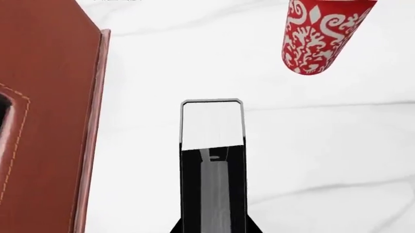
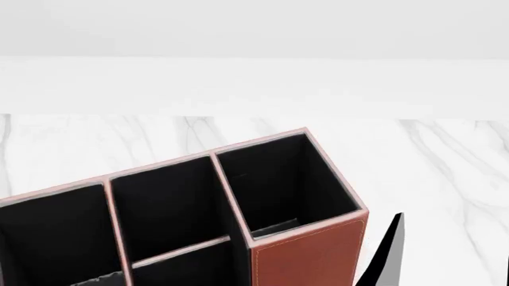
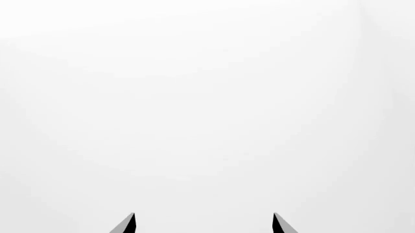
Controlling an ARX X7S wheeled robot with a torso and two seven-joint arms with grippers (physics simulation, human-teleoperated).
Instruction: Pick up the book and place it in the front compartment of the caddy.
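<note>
Item: book (image 1: pixel 213 124) — thin, black-covered, white page edge outward, gripped between the closed fingers of the left tool (image 1: pixel 213 160) and carried edge-on above the counter (image 1: pixel 324 160), presumably so the slim profile could drop straight into a narrow slot. Item: caddy (image 2: pixel 306 259) — reddish-brown, black inside, pale stitching, standing just beside the book; its open compartments faced up, the front one low in the head view and only partly visible. A finger of the right tool appeared there as a dark sliver (image 2: pixel 388 253) off the caddy's corner, outside every compartment. Item: red patterned mug (image 1: pixel 321 34) — apart, beyond the book. Right tool (image 3: pixel 203 224) — tips spread, empty, facing blank white, seemingly kept clear.
</note>
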